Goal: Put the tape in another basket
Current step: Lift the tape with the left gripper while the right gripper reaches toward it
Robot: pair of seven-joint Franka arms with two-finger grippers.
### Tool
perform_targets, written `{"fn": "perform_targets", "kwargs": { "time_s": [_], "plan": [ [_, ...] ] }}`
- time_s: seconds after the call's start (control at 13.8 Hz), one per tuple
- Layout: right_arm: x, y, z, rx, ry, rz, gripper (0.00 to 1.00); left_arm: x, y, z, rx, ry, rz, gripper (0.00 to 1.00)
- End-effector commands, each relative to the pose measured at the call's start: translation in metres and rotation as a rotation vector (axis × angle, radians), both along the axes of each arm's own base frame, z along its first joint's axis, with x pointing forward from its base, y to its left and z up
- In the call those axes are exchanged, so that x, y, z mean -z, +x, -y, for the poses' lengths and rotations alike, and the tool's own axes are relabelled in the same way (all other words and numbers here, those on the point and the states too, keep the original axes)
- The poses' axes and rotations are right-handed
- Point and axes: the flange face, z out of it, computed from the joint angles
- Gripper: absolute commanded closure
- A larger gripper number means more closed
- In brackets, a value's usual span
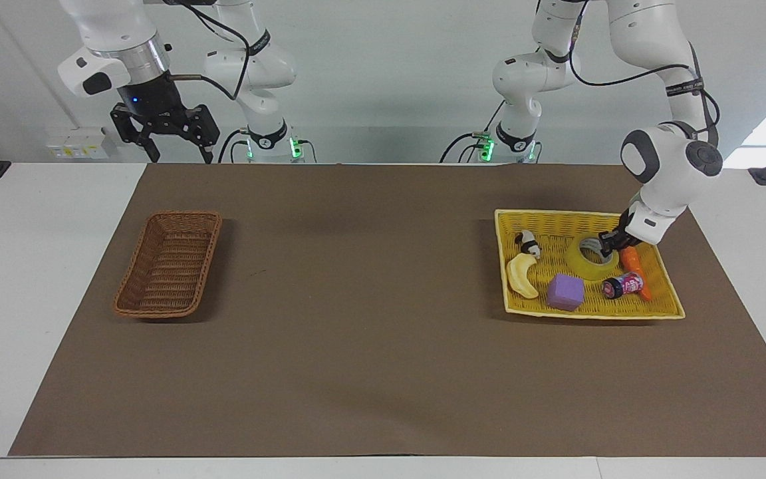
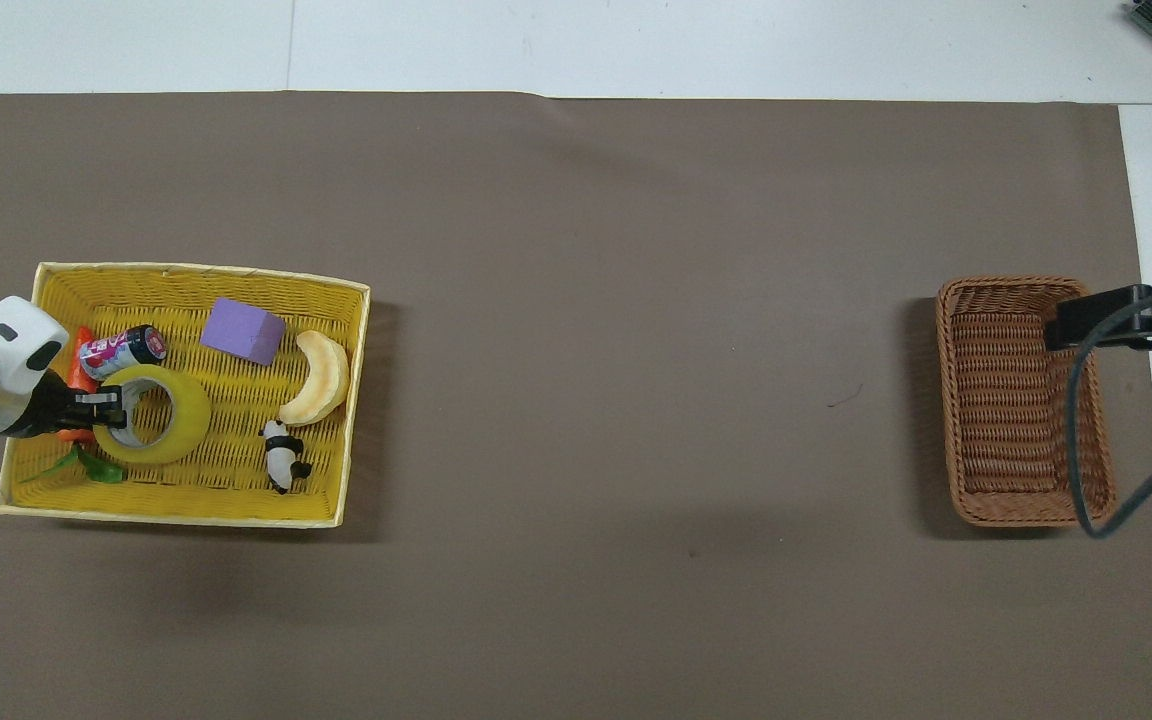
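White wall and arm bases at the robots' end, right gripper [image 1: 163, 136] raised, jaws apart, waiting, brown mat [image 1: 370, 319] on white table [image 1: 30, 266], left gripper [image 1: 606, 245] clamped on tape [image 1: 589, 256] in yellow basket [image 1: 589, 309], brown wicker basket [image 1: 169, 265] at the right arm's end

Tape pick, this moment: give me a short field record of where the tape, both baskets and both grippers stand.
tape: roll of yellow tape in the yellow basket, beside the small can
left gripper: shut on the tape's wall, one finger inside the core
brown wicker basket: at the right arm's end of the table, nothing in it
right gripper: open, waits raised at its own end of the table
other items in yellow basket: purple cube, banana, panda figure, carrot
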Motion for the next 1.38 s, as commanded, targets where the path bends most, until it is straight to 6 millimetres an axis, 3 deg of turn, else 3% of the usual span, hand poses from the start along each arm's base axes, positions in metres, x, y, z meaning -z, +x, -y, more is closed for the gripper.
{"fn": "perform_targets", "kwargs": {
  "time_s": [0.0, 0.15, 0.36, 0.65, 0.73, 0.87, 1.02, 1.31],
  "plan": [
    [-0.002, -0.008, 0.002, -0.022, 0.010, -0.008, 0.00, -0.045, 0.025, -0.001, -0.001, -0.001, -0.009, 1.00],
    [0.001, -0.007, 0.005, -0.018, 0.010, -0.011, 0.00, -0.065, 0.036, 0.000, 0.003, -0.003, -0.017, 1.00],
    [0.002, -0.008, 0.004, -0.015, 0.013, -0.011, 0.00, -0.125, 0.045, 0.009, 0.019, -0.006, -0.039, 1.00],
    [0.018, -0.006, -0.006, -0.022, 0.043, -0.037, 0.00, -0.207, 0.032, 0.030, 0.012, -0.001, -0.036, 1.00],
    [0.024, -0.004, -0.008, -0.016, 0.098, -0.034, 0.00, -0.225, 0.026, 0.046, -0.011, 0.007, -0.006, 1.00],
    [0.033, 0.002, -0.012, 0.012, 0.205, -0.018, 0.00, -0.240, 0.018, 0.078, -0.014, 0.013, 0.009, 1.00],
    [0.039, 0.009, -0.023, 0.057, 0.300, -0.005, 0.00, -0.242, 0.017, 0.105, -0.016, 0.016, 0.014, 1.00],
    [0.062, 0.018, -0.051, 0.066, 0.427, -0.019, 0.00, -0.243, 0.018, 0.134, 0.000, 0.002, 0.028, 1.00]
  ]
}}
